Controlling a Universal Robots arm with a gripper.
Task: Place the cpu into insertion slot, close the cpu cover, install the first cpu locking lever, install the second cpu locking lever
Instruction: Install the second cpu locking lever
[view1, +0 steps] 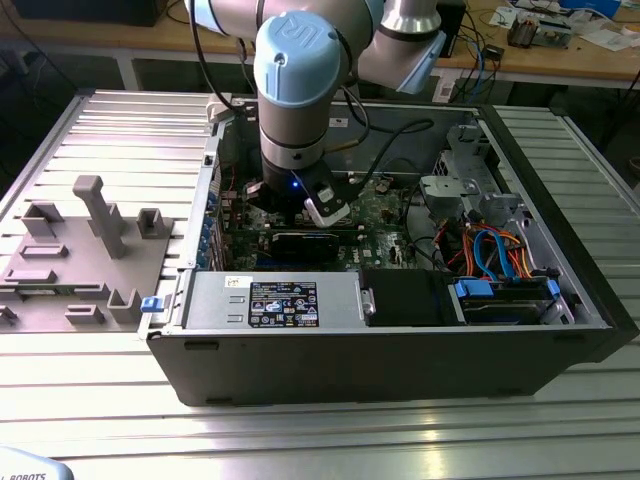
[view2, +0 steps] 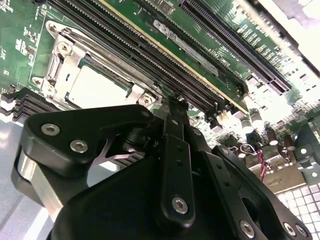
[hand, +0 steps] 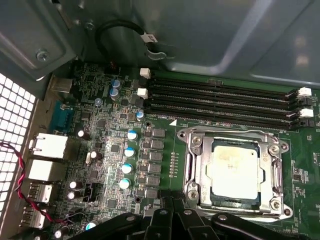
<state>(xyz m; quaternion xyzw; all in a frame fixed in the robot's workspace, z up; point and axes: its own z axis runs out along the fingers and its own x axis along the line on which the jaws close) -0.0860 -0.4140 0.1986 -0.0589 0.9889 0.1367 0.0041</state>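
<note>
1. Gripper (hand: 172, 212) hangs low over the green board (hand: 115, 145), just off the socket's edge; its fingers are shut.
2. The cpu (hand: 235, 167) lies flat in the insertion slot (hand: 197, 172), the cpu cover (hand: 227, 134) framing it.
3. In the exterior view, the case wall (view1: 205, 200) stands at nine o'clock of the arm (view1: 295, 110), open room at three.

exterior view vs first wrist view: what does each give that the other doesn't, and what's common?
Exterior view alone: the pale blue and grey robot arm reaching down into the open dark computer case, the grey plastic fixture tray on the exterior view's left, and the blue and orange cables.

First wrist view alone: the dull silver square cpu seated in the insertion slot, the silvery metal cpu cover framing it, and four long black memory slots.

Both: the green motherboard.
</note>
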